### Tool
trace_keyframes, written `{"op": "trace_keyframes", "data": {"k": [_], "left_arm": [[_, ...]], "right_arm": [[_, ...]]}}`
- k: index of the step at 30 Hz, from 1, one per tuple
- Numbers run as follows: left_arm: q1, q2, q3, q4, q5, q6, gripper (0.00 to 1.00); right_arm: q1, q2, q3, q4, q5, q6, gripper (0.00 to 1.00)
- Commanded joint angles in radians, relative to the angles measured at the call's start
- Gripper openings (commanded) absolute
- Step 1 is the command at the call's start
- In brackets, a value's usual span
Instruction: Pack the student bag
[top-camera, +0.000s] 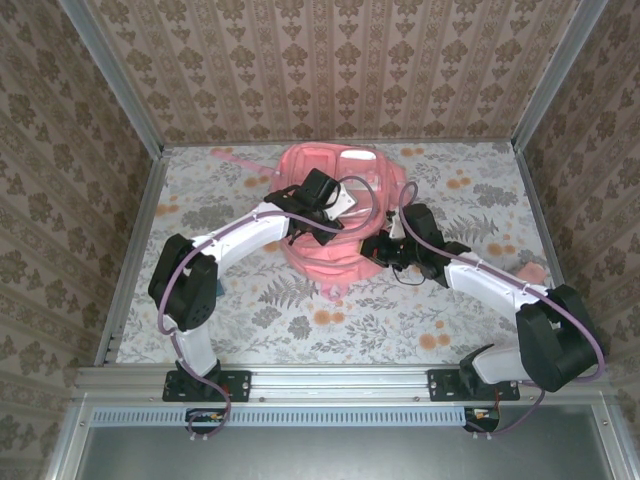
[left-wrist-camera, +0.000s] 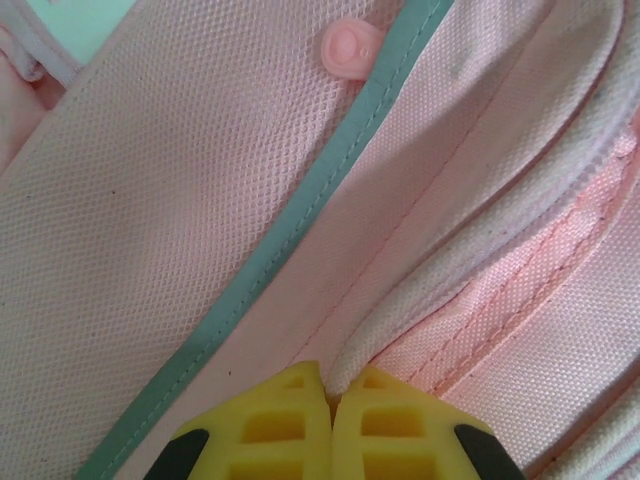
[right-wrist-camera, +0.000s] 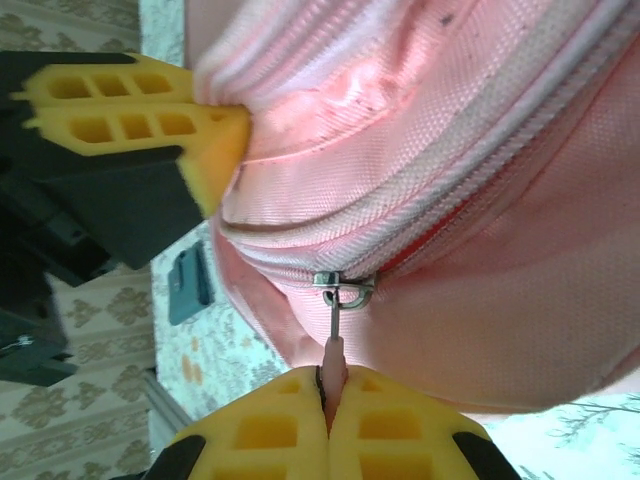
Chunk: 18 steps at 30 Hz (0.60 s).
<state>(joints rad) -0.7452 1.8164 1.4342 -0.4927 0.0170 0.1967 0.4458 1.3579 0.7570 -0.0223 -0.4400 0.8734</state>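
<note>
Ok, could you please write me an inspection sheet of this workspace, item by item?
Surface: table with a flowered cover, flat.
Job's things: pink backpack lying in the middle of the table; its zip pull is pinched.
Clutter: small pink thing near the right edge, partly hidden; cannot tell what it is.
Grippers: left gripper shut on a seam fold of the backpack; right gripper shut on the zip pull.
Cables: purple cables run along both arms.
Surroundings: patterned walls on three sides; metal rail at the near edge.
</note>
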Motion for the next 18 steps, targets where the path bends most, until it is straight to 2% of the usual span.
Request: {"op": "trace_keyframes", "data": {"k": [1, 6, 11, 13, 18], "left_arm": [[0.007, -0.061, 0.026, 0.184, -0.019, -0.062, 0.00], [0.000, -0.045, 0.075, 0.184, 0.061, -0.130, 0.00], [-0.008, -0.014, 0.107, 0.211, 0.046, -0.264, 0.00], [-0.006, -0.015, 0.111, 0.219, 0.038, -0.305, 0.00], [0.002, -0.043, 0.099, 0.217, 0.053, -0.329, 0.00]], "right_arm": [[0.024, -0.008, 0.065, -0.181, 0.077, -0.123, 0.00], [0.080, 0.057, 0.128, -0.142, -0.034, -0.176, 0.00], [0.142, 0.103, 0.106, 0.050, -0.104, -0.063, 0.00], [0.144, 0.112, 0.084, 0.120, -0.115, -0.012, 0.00], [0.125, 0.083, 0.054, 0.139, -0.081, 0.020, 0.00]]}}
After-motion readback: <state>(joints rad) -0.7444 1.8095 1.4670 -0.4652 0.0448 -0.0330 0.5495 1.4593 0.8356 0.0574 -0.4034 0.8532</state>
